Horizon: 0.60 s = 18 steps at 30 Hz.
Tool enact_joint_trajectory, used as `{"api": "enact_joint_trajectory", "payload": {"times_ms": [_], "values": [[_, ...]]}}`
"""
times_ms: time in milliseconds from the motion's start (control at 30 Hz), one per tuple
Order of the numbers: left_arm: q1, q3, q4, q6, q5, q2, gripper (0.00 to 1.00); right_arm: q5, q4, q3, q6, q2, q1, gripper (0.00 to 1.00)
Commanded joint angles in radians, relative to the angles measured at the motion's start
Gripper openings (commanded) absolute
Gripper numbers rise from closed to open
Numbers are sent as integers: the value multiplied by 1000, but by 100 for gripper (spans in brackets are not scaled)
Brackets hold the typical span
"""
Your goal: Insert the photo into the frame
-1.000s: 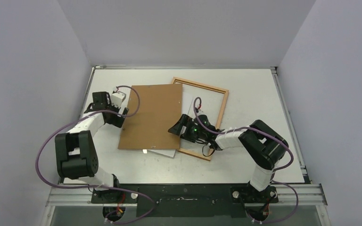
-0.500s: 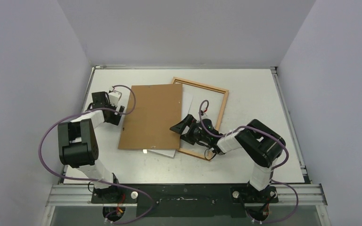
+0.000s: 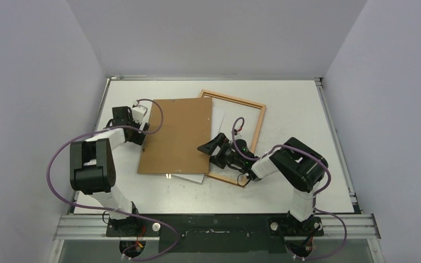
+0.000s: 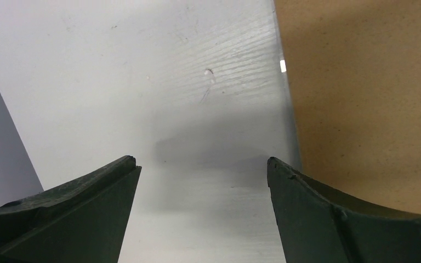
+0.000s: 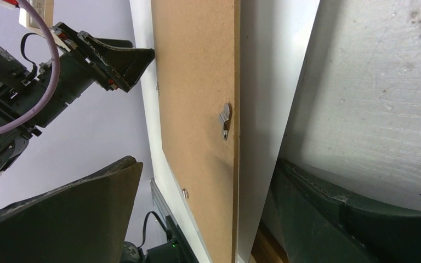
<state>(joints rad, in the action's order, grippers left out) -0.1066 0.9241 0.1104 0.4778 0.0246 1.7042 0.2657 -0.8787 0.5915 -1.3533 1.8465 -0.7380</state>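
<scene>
Looking left to right: your left pincer (image 3: 141,127) hangs wide open, empty, at the left edge of the brown backing board (image 3: 178,134). The photo (image 3: 218,115) lies white side up under that board, overlapping the left part of the frame (image 3: 233,98). Your right pincer (image 3: 211,148) is wide open too, low over the photo, gripping nothing.

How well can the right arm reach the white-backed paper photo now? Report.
Probably yes: the right gripper, jaws open, hovers at the edge of the plain brown fibreboard sheet, where a strip of the white-backed paper photo lies bare.
</scene>
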Motion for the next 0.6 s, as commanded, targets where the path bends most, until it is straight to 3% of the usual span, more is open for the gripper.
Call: {"api": "enact_joint_trajectory", "payload": {"times_ms": [0,133,200,400,567], "values": [[17,-24,36,-16,-54,-8,86,-6,-29,11,6,-9,8,84],[27,-25,41,-14,-57,-16,85,3,7,45,34,-24,4,62],[32,-32,37,-9,-62,-23,85,11,24,59,45,-29,5,44],[43,-26,49,-8,-75,-47,85,11,90,94,81,-68,5,25],[21,114,205,-60,-148,-124,93,-51,390,235,251,-168,-3,7]]}}
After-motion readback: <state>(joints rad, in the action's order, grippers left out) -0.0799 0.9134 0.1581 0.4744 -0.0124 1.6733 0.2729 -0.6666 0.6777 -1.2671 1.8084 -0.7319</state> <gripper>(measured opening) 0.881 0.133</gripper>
